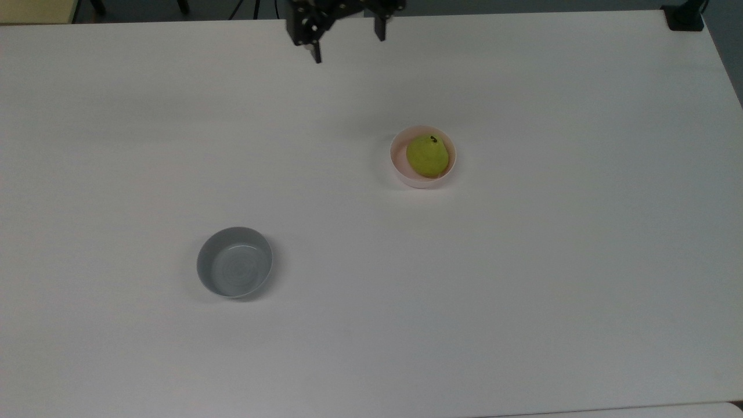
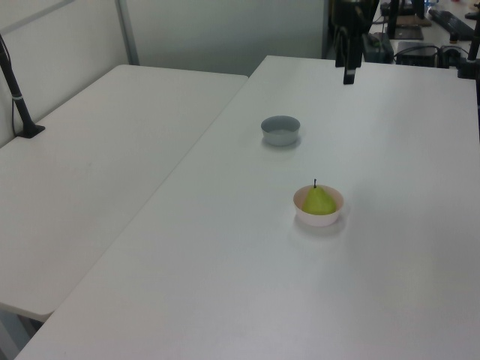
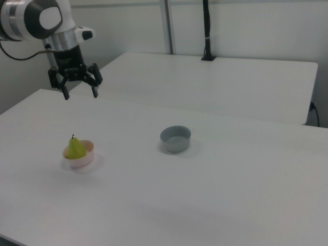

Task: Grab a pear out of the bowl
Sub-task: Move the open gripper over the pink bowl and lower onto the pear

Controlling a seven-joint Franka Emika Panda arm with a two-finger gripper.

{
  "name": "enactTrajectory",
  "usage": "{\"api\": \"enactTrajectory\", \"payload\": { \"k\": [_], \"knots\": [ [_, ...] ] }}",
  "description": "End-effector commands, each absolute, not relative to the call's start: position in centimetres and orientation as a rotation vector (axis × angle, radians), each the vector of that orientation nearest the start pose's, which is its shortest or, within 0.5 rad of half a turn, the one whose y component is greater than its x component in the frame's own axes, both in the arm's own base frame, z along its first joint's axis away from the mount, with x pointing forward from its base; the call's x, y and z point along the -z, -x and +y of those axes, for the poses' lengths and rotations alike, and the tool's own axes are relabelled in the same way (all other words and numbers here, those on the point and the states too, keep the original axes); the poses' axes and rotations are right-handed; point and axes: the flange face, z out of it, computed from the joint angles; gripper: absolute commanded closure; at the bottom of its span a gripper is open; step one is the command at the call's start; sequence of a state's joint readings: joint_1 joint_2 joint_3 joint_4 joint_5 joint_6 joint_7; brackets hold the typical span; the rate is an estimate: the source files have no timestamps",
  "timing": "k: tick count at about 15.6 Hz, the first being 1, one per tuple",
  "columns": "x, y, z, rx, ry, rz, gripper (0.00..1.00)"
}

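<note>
The black two-finger pincer (image 3: 80, 94) hangs with its fingers spread apart, holding nothing, above the far edge of the broad white table (image 1: 522, 290). A second white table (image 2: 97, 172) adjoins it, by pale walls. The white arm (image 3: 48, 20) points the pincer straight down. The yellow-green pear (image 1: 428, 155) stands upright in the small pale pink bowl (image 1: 400, 168), well apart from the pincer; a grey round bowl (image 1: 234, 262) sits farther off.

Even, soft overhead light, faint shadows on the table (image 1: 522, 290), sharp focus.

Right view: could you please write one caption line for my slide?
Open end effector above the table, apart from the pear standing in its pink bowl; grey bowl nearby.
</note>
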State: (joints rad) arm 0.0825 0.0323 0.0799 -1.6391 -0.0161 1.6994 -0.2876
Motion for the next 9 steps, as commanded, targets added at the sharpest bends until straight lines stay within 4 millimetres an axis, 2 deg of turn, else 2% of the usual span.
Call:
{"api": "enactTrajectory", "payload": {
  "k": [1, 6, 9],
  "knots": [
    [-55.2, -57.0, 14.3, -0.030, 3.068, -0.655, 0.00],
    [-49.9, -57.4, 17.5, 0.031, 3.040, -0.568, 0.00],
    [-45.4, -57.4, 20.3, 0.009, 3.040, -0.559, 0.00]
  ]
}}
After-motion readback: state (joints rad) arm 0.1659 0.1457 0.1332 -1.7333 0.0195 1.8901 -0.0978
